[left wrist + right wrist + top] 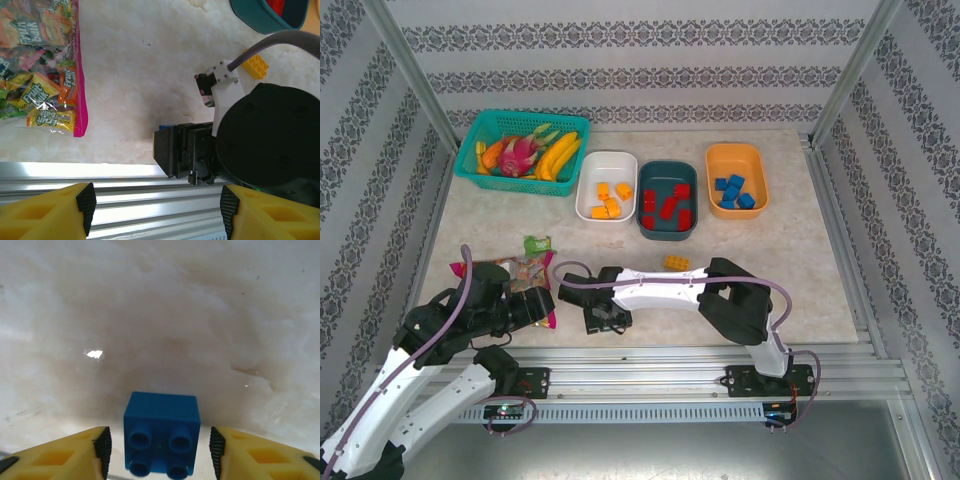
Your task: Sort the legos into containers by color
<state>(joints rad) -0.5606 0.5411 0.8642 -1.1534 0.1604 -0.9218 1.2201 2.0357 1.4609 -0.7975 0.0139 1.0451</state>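
A blue lego [161, 437] lies studs-up on the table between the pads of my right gripper [159, 450], which stands open with a small gap on each side of the brick. From above, that gripper [604, 318] points down near the table's front edge. A sliver of the same blue lego [164, 128] shows beside its black jaws. My left gripper [155, 210] is open and holds nothing, hovering over the table near the front rail. One yellow lego [676, 263] lies loose mid-table. The white tub [588, 203] holds yellow-orange legos, the teal tub [668, 232] red ones, the orange tub [761, 180] blue ones.
A candy bag [520, 270] lies left of both grippers, close to my left gripper [542, 305]. A teal mesh basket [485, 128] of toy fruit stands at the back left. The aluminium rail [125, 175] runs along the table's near edge.
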